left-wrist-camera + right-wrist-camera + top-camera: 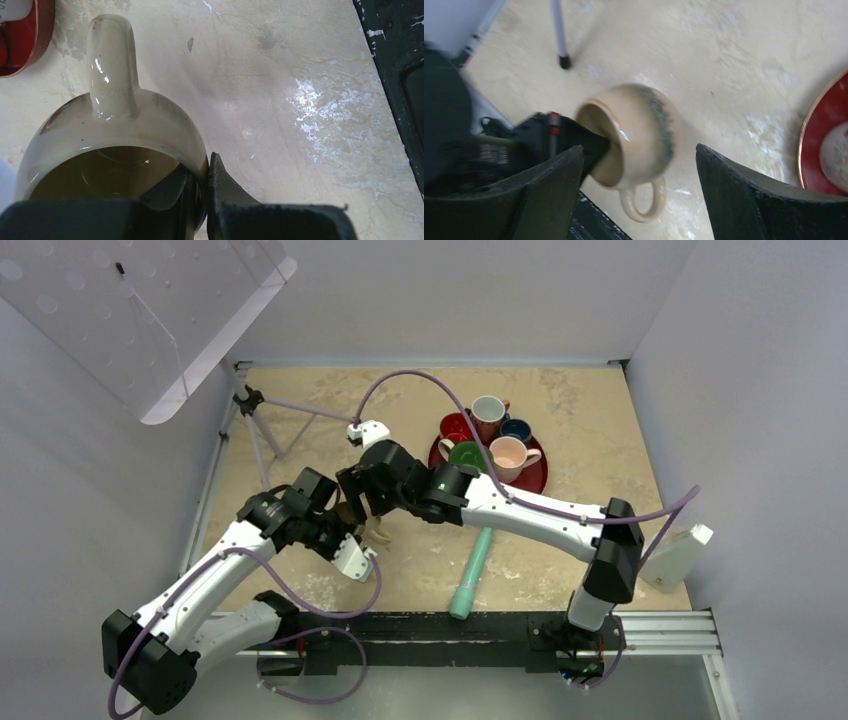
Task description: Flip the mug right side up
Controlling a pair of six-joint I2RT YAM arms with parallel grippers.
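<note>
holding one mug (644, 130) by its rim, the left jaws clench; right jaws released; five cups (510, 453) on one plate (535, 481).

- Top view: mug (378, 532) mostly hidden under right arm (400, 483) & left arm (300, 515); only a tan sliver showed.
- Left wrist view: mug's near rim hidden behind left gripper (201, 167); red plate (37, 45) cut off by top-left corner.
- Right wrist view: whole pic blurred; tripod leg (558, 30) cut off at top edge, plate at right edge; left gripper partly hidden behind a finger (539, 200) of right gripper (639, 149).
</note>
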